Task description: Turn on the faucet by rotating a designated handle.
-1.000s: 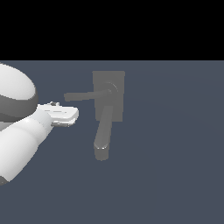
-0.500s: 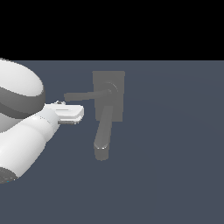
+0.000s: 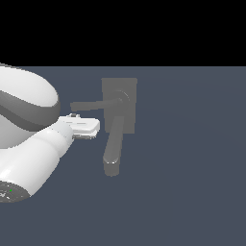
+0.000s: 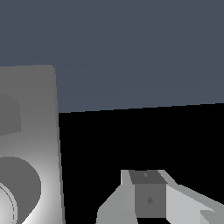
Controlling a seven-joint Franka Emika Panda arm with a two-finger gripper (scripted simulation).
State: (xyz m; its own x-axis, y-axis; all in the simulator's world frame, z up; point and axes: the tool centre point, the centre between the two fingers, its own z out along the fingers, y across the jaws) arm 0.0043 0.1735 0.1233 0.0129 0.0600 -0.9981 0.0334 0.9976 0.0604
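Faucet (image 3: 118, 108) handle (image 3: 91, 105) points toward our gripper (image 3: 91, 128), just beneath its tip; we cannot tell whether the jaws are spread.

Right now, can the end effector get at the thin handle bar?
Probably yes. The end effector sits just below the free end of the handle in the exterior view, apart from it, with nothing visible between them. The spout lies off to the side.

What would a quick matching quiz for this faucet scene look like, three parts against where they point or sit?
Things:
1. handle
2. spout
3. claw

Places, in the exterior view:
A. runs down from the hub toward the view's bottom
B. below the thin bar, left of the thick tube
C. sticks out from the hub toward the view's left

Pairs: 1-C, 2-A, 3-B
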